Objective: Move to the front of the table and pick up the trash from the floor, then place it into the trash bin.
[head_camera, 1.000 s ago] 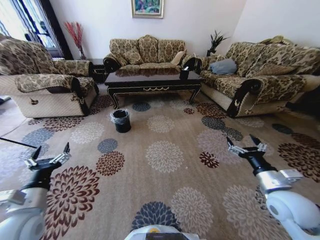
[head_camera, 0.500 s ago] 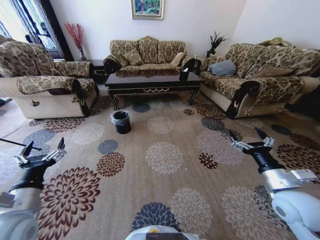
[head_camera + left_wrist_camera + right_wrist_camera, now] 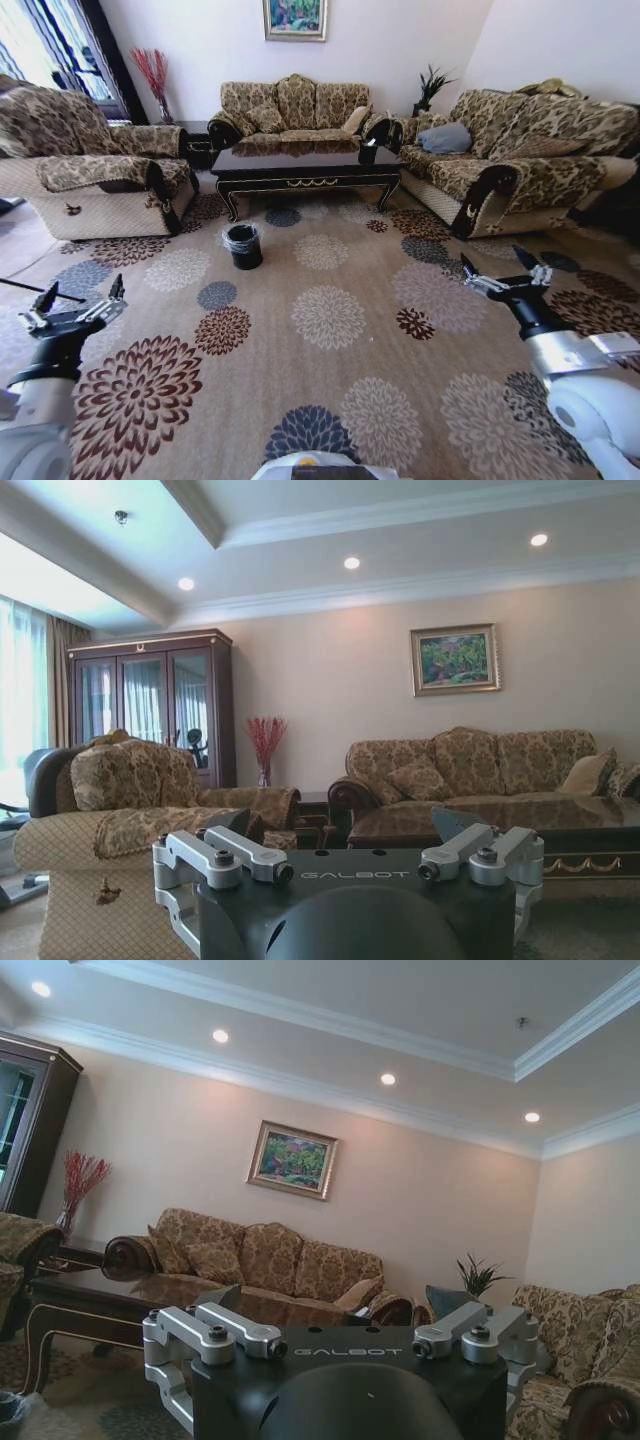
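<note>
The dark glossy table (image 3: 300, 162) stands at the far side of the room between the sofas; it also shows in the left wrist view as the table (image 3: 590, 845) and in the right wrist view as the table (image 3: 110, 1295). The black trash bin (image 3: 243, 245) with its clear liner sits on the patterned floor (image 3: 330, 330), a little in front of the table's left end. The trash is out of view. My left gripper (image 3: 83, 290) hovers open and empty over the carpet at the near left. My right gripper (image 3: 491, 260) is open and empty at the near right.
Patterned sofas ring the table: an armchair (image 3: 95, 175) on the left, a sofa (image 3: 295, 105) behind, a long sofa (image 3: 520, 160) on the right. A black box (image 3: 368, 148) sits on the table's right end. Wide open carpet lies between me and the bin.
Both arms have spread outward: the left gripper rose slightly toward the left edge, the right gripper moved right and slightly up. The room has barely shifted in view.
</note>
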Robot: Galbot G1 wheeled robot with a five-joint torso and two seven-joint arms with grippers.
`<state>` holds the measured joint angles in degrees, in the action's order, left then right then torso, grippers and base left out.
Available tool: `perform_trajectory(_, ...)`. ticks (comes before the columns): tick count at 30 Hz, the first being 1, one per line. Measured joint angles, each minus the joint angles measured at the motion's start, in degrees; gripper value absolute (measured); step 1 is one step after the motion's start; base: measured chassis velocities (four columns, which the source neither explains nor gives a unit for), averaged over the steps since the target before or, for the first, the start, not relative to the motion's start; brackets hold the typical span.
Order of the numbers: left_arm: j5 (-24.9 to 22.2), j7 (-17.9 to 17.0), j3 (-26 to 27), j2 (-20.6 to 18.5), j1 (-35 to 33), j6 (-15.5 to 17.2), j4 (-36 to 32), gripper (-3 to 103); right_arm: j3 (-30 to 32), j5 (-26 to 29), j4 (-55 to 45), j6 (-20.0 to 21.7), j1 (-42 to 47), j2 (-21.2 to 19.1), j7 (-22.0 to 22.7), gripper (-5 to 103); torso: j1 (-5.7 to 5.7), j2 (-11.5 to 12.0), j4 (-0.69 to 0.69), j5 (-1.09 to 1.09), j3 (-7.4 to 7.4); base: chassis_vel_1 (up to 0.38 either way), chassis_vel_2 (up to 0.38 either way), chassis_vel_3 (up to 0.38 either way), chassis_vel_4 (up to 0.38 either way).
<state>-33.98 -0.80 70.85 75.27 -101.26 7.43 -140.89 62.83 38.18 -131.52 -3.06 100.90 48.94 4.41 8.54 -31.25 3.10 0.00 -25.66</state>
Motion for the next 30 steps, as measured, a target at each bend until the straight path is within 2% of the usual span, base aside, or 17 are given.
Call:
perform_trajectory(5, -0.3, 0.2, -0.1, 0.0, 0.0, 0.6, -0.1, 100, -0.6, 0.3, 0.4, 0.1, -0.5, -0.1, 0.0, 100, 0.36, -0.9, 0.0, 0.0, -0.53, 0.0, 0.0, 0.0, 0.0)
perform_trajectory(12, -3.3, 3.3, -2.2, -3.5, 0.8, 1.0, 0.3, 100, -2.2, 0.9, 0.6, -0.1, -1.3, -0.1, -0.5, 100, 1.13, -2.9, 0.01, 0.0, -1.77, 0.0, 0.0, 0.0, 0.0)
perform_trajectory(16, -3.7, 4.3, -2.7, -4.1, 1.1, 1.0, 0.3, 100, -2.6, 1.5, 0.6, -0.7, -1.4, -0.2, -1.2, 100, 1.44, -3.8, 0.0, 0.0, -2.35, 0.0, 0.0, 0.0, 0.0)
perform_trajectory(24, -5.5, 5.2, -2.7, -4.4, 1.2, 1.0, -0.5, 100, -2.9, 5.3, -0.4, -1.8, -0.9, -0.1, -2.7, 100, 2.25, -5.8, 0.0, 0.0, -3.51, 0.0, 0.0, 0.0, 0.0)
perform_trajectory(30, -6.8, 5.3, -1.8, -5.2, 1.3, 1.0, -0.8, 100, -2.4, 5.5, -0.7, -2.3, -0.5, -0.1, -3.0, 100, 2.87, -7.1, -0.01, 0.0, -4.27, 0.0, 0.0, 0.0, 0.0)
